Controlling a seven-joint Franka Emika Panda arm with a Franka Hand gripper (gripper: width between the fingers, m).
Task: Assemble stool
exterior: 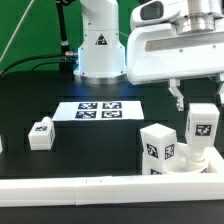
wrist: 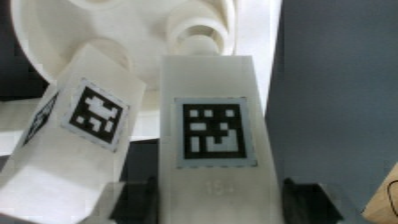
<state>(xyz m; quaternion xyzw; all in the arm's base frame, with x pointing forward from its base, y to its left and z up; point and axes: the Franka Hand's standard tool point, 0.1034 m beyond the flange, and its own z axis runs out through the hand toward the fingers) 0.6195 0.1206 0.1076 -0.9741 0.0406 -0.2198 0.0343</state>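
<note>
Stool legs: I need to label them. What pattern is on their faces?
Black-and-white square tags on white legs; wrist view shows it best.

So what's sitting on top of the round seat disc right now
One tagged white leg stands on the seat disc, leaning; the other leg is upright at its socket, directly below the hand; whether the hand grips it is hard to tell. The sockets beneath them are covered.

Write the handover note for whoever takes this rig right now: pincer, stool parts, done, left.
Pincer: about half open, directly above the upright leg; whether it grips the leg is hard to tell.
Seat disc: near the front rail, on the exterior view's right, with one leg standing on it, the second leg at its socket beside the first.
Loose leg: on the table at the exterior view's left.
Done: one leg placed; whether fully seated is unclear.
Left: the upright leg and the loose leg.
</note>
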